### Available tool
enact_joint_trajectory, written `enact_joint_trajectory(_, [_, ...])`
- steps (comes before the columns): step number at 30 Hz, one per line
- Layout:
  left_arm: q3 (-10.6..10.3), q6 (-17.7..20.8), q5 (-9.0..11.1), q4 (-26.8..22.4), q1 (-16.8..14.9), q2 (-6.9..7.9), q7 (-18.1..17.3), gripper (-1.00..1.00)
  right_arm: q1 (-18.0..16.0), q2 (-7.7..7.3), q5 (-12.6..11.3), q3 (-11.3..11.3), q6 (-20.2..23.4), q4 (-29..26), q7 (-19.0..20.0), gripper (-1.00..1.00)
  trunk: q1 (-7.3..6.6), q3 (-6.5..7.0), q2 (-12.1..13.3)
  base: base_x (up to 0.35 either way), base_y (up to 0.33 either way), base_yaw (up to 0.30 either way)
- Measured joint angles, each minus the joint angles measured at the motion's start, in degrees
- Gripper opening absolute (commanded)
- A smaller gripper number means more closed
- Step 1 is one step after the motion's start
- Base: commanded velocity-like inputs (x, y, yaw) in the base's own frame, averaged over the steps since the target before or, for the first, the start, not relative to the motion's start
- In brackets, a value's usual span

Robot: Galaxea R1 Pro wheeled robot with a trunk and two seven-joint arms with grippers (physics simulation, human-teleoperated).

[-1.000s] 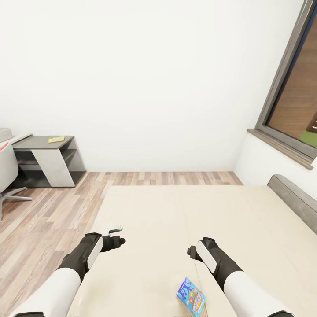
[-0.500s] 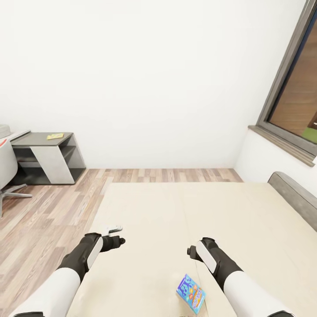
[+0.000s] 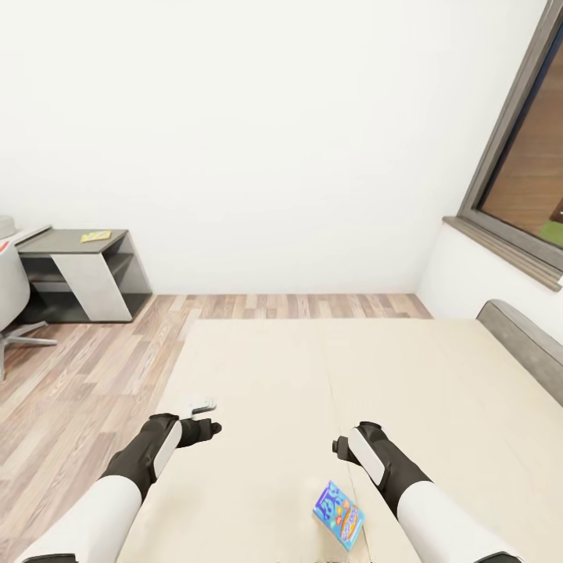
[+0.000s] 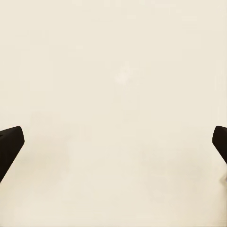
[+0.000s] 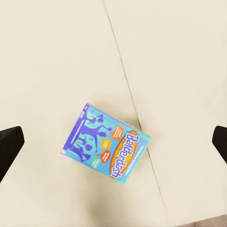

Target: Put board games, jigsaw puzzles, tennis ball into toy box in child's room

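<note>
We stand at a long side of the bed (image 3: pixel 313 375), both arms held out low over the cream cover. The step in hand, as we judge it, is to collect a board game from the bed, and no toy is in our grasp yet.

One board game (image 5: pixel 106 140), a blue box with the word "Balderdash" on its orange label, lies flat on the cover. In the head view it sits near the lower edge of the picture, just beside our right forearm and closer to the body than the right gripper (image 3: pixel 342 448). In the right wrist view the box lies between the two dark fingertips (image 5: pixel 9 146), which stand wide apart with nothing in them, so the right fingers are released. A seam in the cover runs just beside the box.

The left gripper (image 4: pixel 113 146) hangs over bare cover; its fingertips also stand wide apart, released and holding nothing.

Far at the left, against the wall, a grey desk (image 3: pixel 74 270) carries a small yellow-green flat thing (image 3: pixel 97 235), too small to name.

For the next move we think the right arm must descend over the box and turn the wrist so that the fingers meet its two long edges. The box is thin and lies flat on a soft cover, so the fingers could slide over it.
</note>
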Motion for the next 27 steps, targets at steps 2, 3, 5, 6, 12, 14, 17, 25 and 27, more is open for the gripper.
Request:
enact_joint_trajectory(2, [0.02, 0.00, 0.00, 0.00, 0.00, 0.04, -0.10, 1.00, 0.00, 0.00, 0.00, 0.00, -0.02, 0.00, 0.00, 1.00, 0.00, -0.13, 0.00, 0.000, 0.000, 0.000])
enact_joint_trajectory(3, [0.04, 0.00, 0.00, 0.00, 0.00, 0.05, -0.18, 1.00, 0.00, 0.00, 0.00, 0.00, -0.03, 0.00, 0.00, 1.00, 0.00, -0.17, 0.00, 0.000, 0.000, 0.000])
enact_joint_trajectory(5, [0.07, 0.01, 0.00, -0.02, 0.00, 0.10, -0.56, 1.00, 0.00, 0.00, 0.00, 0.00, -0.06, 0.00, 0.00, 1.00, 0.00, -0.22, 0.00, 0.000, 0.000, 0.000])
enact_joint_trajectory(6, [0.08, 0.02, -0.01, -0.07, 0.00, 0.13, -0.74, 1.00, 0.00, 0.00, 0.00, 0.00, -0.07, 0.00, 0.00, 1.00, 0.00, -0.24, 0.00, 0.000, 0.000, 0.000])
enact_joint_trajectory(12, [0.31, 1.08, 0.02, -1.60, -0.01, 1.78, -4.74, 1.00, 0.00, -0.08, 0.00, 0.00, -0.09, 0.00, 0.00, 1.00, 0.00, -0.28, -0.01, 0.000, 0.000, 0.000])
enact_joint_trajectory(14, [0.39, 2.34, 0.07, -2.52, 0.00, 2.81, -6.35, 1.00, 0.00, -0.11, 0.00, 0.00, -0.09, 0.00, 0.00, 1.00, 0.00, -0.29, -0.01, 0.000, 0.000, 0.000])
enact_joint_trajectory(17, [0.53, 5.42, 0.11, -4.34, 0.00, 5.10, -10.92, 1.00, 0.00, -0.15, 0.00, 0.00, -0.09, 0.00, 0.00, 1.00, 0.00, -0.29, -0.01, 0.000, 0.000, 0.000])
enact_joint_trajectory(25, [0.68, 8.57, -0.03, -5.79, 0.01, 9.50, -24.02, 1.00, 0.00, -0.17, 0.00, 0.00, -0.28, 0.00, 0.00, 1.00, 0.00, -0.29, -0.01, 0.000, 0.000, 0.000])
enact_joint_trajectory(27, [0.69, 8.76, -0.15, -5.86, 0.01, 9.70, -24.88, 1.00, 0.00, -0.19, 0.00, 0.00, -0.32, 0.00, 0.00, 1.00, 0.00, -0.29, -0.01, 0.000, 0.000, 0.000])
